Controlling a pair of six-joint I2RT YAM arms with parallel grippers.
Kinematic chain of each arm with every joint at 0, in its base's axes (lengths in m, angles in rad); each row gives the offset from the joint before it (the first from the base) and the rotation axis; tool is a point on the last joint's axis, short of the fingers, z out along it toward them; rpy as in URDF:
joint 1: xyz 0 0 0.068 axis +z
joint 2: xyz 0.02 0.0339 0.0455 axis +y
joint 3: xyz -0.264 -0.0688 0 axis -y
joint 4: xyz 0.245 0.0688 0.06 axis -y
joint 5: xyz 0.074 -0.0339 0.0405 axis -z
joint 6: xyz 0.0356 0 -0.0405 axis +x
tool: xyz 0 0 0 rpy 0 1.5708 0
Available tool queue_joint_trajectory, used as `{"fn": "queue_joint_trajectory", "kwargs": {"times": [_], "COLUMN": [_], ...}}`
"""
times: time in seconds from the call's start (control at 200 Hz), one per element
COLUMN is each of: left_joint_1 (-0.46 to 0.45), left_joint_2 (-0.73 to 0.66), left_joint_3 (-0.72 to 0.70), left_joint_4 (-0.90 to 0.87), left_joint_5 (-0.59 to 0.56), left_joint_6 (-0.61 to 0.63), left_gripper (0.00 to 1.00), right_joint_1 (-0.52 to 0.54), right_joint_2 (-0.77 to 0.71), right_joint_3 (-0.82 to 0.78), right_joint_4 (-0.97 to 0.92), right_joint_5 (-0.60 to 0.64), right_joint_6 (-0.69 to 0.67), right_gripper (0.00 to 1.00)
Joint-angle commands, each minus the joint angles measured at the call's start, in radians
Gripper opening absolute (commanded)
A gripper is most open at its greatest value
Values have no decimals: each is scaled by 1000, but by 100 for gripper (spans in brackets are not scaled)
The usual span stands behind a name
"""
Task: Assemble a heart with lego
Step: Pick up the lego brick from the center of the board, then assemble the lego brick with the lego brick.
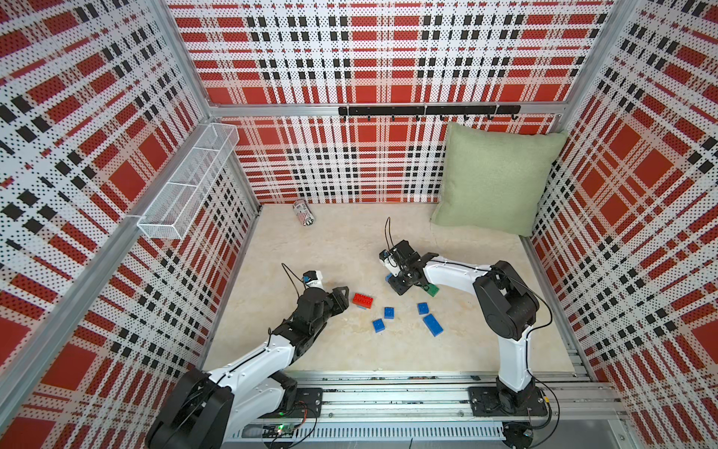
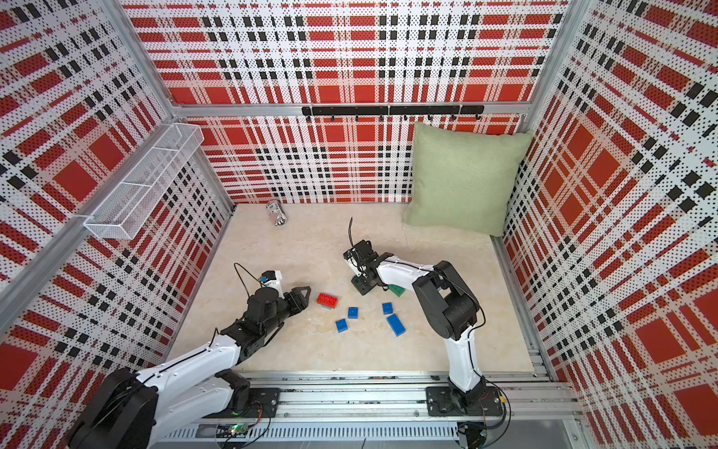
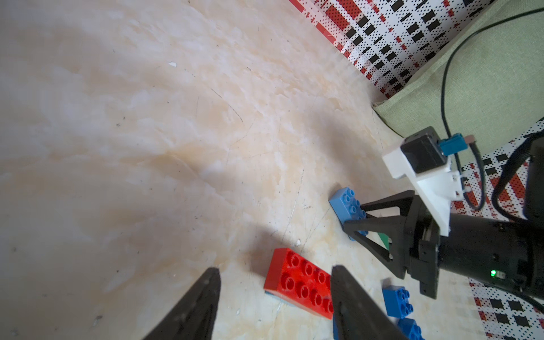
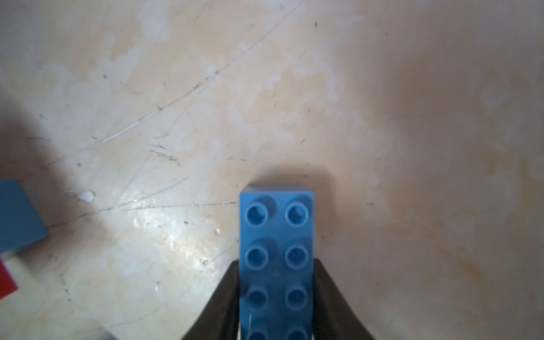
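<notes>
One long blue brick (image 4: 276, 223) clamped in right pincer (image 4: 276, 262), left pincer (image 3: 275, 268) parted (empty) near red brick (image 3: 300, 282)

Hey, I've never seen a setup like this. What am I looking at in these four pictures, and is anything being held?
Two robot arms, the left arm and the right arm, stand at the edge of a table, each ending in a two-fingered gripper. Two pictures look down from overhead; two come from cameras on the wrists. Loose toy bricks lie on the table: a red brick, a green brick partly under the right arm, three small blue bricks, a longer blue brick. A striped can and green cushion sit at the back. The right gripper is closed on a light blue brick. The left gripper is open and empty, near the red brick.
</notes>
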Motion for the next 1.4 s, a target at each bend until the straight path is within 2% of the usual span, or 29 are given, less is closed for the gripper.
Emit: {"fn": "queue_joint_trajectory", "kwargs": {"times": [0.0, 0.155, 0.311, 0.501, 0.681, 0.887, 1.393], "left_joint_1": [15, 52, 102, 140, 147, 155, 155], "left_joint_2": [-9, -26, -43, -42, -76, -80, -64], "left_joint_3": [-15, -29, -46, -54, -71, -96, -100], "left_joint_4": [26, 37, 60, 69, 57, 67, 72], "left_joint_5": [10, 40, 91, 146, 145, 152, 151], "left_joint_6": [-3, -13, -27, -36, -33, -36, -30], "left_gripper": [65, 65, 64, 64, 64, 64, 64], "right_joint_1": [13, 29, 122, 191, 233, 245, 248], "right_joint_2": [-8, -63, -86, -24, 32, 77, 87], "right_joint_3": [29, 44, 103, 195, 265, 287, 274], "right_joint_4": [-11, -30, -84, -126, -135, -176, -203], "right_joint_5": [12, -8, -26, -63, -81, -55, -120], "right_joint_6": [-6, 17, 17, -3, -44, -93, -143], "right_gripper": [35, 32, 33, 33, 33, 34, 35]}}
